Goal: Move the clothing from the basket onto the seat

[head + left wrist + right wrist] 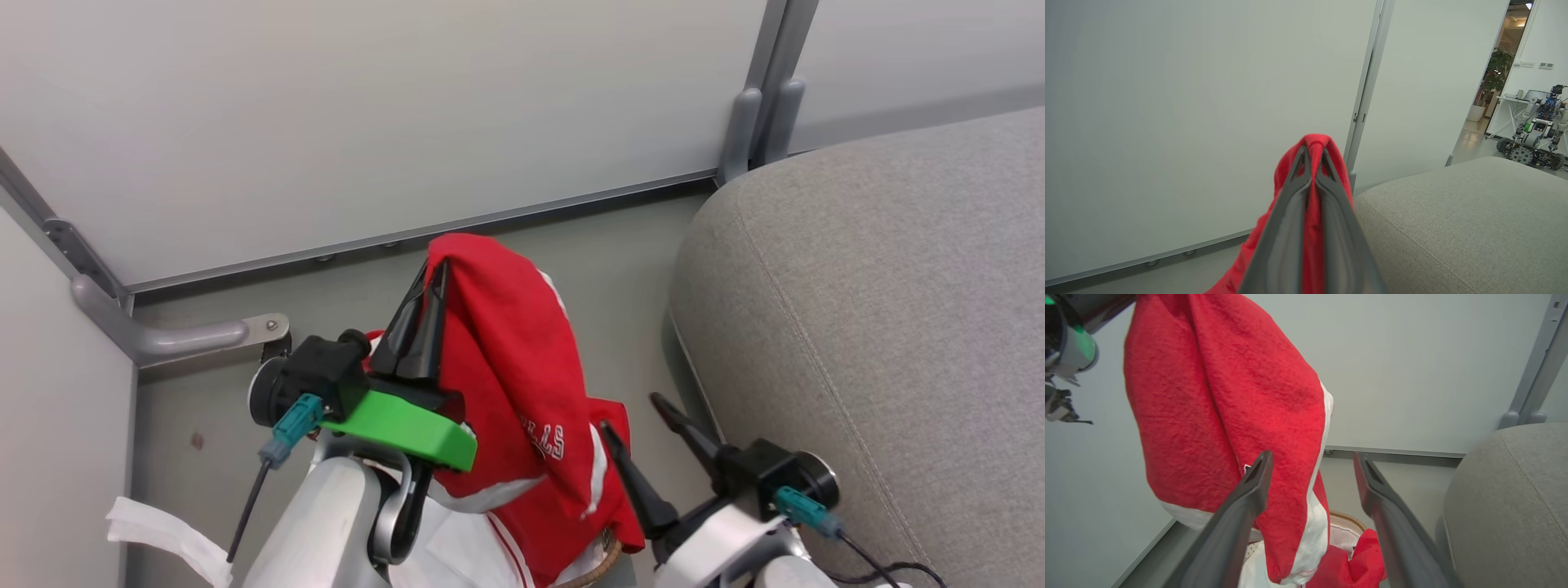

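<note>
A red piece of clothing (506, 367) with white trim and lettering hangs in the air from my left gripper (431, 282), which is shut on its top fold. In the left wrist view the red cloth (1314, 141) is pinched between the closed fingers of the left gripper (1314, 151). My right gripper (633, 415) stands open beside the hanging clothing (1229, 396), holding nothing; in its own view the right gripper (1312, 456) has its fingers wide apart. Below, the basket (1347, 517) shows its brown rim, with more red clothing (1363, 563) inside. The grey seat (882, 327) lies to the right.
White partition panels (367, 122) with grey metal feet (188, 335) close off the back and left. A white liner sheet (163, 535) trails at the lower left. Beyond the seat (1453, 216), another wheeled robot (1535, 139) stands by a doorway.
</note>
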Robot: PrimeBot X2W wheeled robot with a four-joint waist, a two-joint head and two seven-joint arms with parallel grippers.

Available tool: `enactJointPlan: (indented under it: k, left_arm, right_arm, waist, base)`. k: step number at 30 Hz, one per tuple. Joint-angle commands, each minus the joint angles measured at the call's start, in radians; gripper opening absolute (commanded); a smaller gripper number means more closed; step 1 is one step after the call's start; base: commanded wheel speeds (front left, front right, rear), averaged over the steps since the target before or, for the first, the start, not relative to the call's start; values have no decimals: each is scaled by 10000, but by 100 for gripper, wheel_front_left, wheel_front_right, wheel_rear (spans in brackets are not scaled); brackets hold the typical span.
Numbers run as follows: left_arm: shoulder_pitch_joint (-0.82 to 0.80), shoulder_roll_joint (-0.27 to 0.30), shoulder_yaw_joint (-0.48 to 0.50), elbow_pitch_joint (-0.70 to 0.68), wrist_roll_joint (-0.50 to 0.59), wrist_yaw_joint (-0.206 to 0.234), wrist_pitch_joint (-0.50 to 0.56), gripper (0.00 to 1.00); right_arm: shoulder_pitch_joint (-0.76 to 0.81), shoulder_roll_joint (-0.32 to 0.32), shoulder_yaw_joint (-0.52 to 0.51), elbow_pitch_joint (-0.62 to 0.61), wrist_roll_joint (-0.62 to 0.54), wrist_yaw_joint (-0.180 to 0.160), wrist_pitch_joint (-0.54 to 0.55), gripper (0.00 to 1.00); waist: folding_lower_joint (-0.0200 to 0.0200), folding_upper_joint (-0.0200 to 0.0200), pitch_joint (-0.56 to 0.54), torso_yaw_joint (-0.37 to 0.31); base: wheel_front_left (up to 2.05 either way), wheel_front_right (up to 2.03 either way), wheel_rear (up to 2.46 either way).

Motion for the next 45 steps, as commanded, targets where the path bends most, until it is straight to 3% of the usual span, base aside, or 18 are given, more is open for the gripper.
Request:
enactJointPlan:
  k: [1, 8, 16, 25, 36, 37, 38, 39, 40, 45]
  left_arm:
    - [-88, 25, -75, -76, 3, 79, -9, 0]
    - [-153, 27, -556, -108, -190, 195, -9, 0]
    - [-374, 27, -1219, -13, -449, 290, -9, 0]
    - [-631, 25, -1794, 8, -662, 371, -9, 0]
    - [-845, 25, -2652, -263, -1032, 443, -10, 0]
    - [-862, 25, -2689, -273, -1050, 463, -10, 0]
    - [-891, 25, -2737, -291, -1057, 488, -10, 0]
    - [-908, 25, -2768, -304, -1087, 503, -10, 0]
    - [-928, 25, -2799, -315, -1108, 513, -10, 0]
    - [-958, 25, -2740, -226, -1163, 578, -10, 0]
  right_arm:
    - [-211, -35, 239, 28, 1, -3, -48, 100]
    - [-1270, -35, 1469, 262, 207, -3, -48, 100]
    - [-2168, -32, 2097, 859, 450, -3, -48, 100]
    - [-2561, -37, 2162, 1364, 447, -3, -48, 100]
    - [-2483, -35, 1907, 2967, 181, -3, -48, 100]
    - [-2505, -38, 1909, 3080, 218, -5, -48, 96]
    - [-2547, -35, 1931, 3220, 275, -5, -48, 68]
    - [-2574, -35, 1939, 3303, 353, -3, -48, 18]
    - [-2595, -35, 1953, 3437, 401, -5, -48, 0]
    - [-2478, -39, 1637, 3483, 700, -5, -48, 0]
  waist:
    - [1, 0, -16, 67]
    - [1, 0, -13, 267]
    - [1, 0, 88, 611]
    - [1, 0, 189, 872]
    - [1, 0, 195, 1235]
    - [1, 0, 205, 1257]
    - [1, 0, 219, 1283]
    - [1, 0, 233, 1301]
    - [1, 0, 253, 1317]
    - [1, 0, 337, 1322]
  base:
    - [0, 0, 0]
    - [0, 0, 0]
    - [0, 0, 0]
    - [0, 0, 0]
    - [0, 0, 0]
    - [0, 0, 0]
    - [0, 0, 0]
    - [0, 0, 0]
    - [0, 0, 0]
    - [0, 0, 0]
